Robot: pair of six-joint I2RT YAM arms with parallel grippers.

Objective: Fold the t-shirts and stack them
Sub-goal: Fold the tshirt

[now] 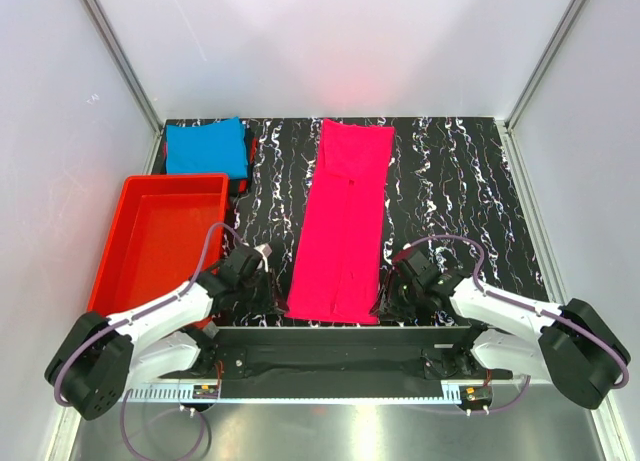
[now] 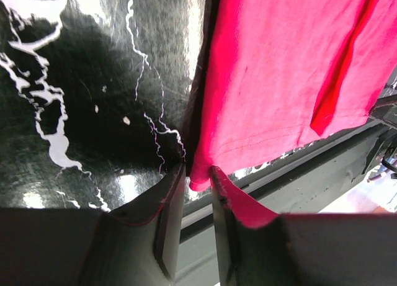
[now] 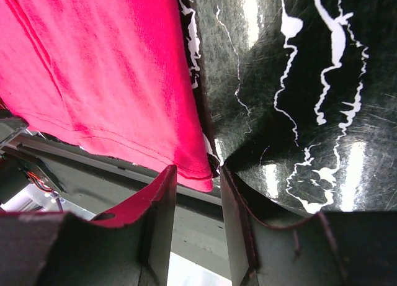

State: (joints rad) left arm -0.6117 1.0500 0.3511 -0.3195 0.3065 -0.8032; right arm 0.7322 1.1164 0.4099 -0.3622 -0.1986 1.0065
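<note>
Looking down from the top camera, the pink t-shirt (image 1: 345,221) lies in the middle of the black desk (image 1: 450,181) as one long strip. It runs from the far edge to the near edge. The blue t-shirt (image 1: 206,148) sits folded in the far left corner, just behind the red tray (image 1: 108,251). Only this view shows the blue one and the tray.

From up there the two arms are dark lumps at the pink shirt's near corners, and their tips are hard to see. The wrist cameras show them better. The left tool (image 2: 198,187) is partly spread, with a thin gap between its fingers (image 2: 167,205). The shirt's near left corner sits right at the mouth of that gap, touching one finger. The right tool (image 3: 198,180) is partly spread too (its gap looks a bit wider). The near right corner of the shirt hangs at its mouth. Both corners lie at the desk's near edge, with the grey frame showing below.
</note>
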